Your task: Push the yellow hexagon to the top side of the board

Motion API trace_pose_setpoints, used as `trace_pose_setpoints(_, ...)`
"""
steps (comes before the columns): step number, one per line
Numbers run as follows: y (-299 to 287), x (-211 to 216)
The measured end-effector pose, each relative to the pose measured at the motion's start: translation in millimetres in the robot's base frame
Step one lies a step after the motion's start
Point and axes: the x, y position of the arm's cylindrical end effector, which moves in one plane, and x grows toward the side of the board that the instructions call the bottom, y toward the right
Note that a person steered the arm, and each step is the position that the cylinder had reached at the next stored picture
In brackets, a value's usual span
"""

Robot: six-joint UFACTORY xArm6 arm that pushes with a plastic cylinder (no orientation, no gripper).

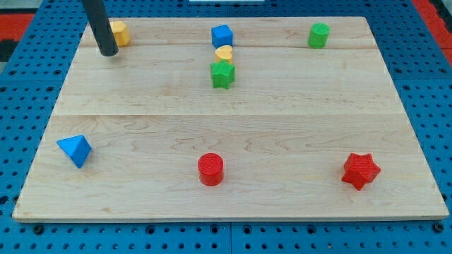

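The yellow hexagon (119,32) sits near the board's top left corner, close to the top edge. My tip (108,51) rests on the board just below and left of it, and the dark rod covers the hexagon's left side. Whether the rod touches the block cannot be told.
A blue cube (222,35), a small yellow block (224,53) and a green star (222,73) stand in a column at top centre. A green cylinder (318,34) is at top right. A blue pyramid (75,150), a red cylinder (210,169) and a red star (361,170) lie along the bottom.
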Motion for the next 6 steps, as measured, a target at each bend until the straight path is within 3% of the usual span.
trace_pose_setpoints(6,0.0,-66.6)
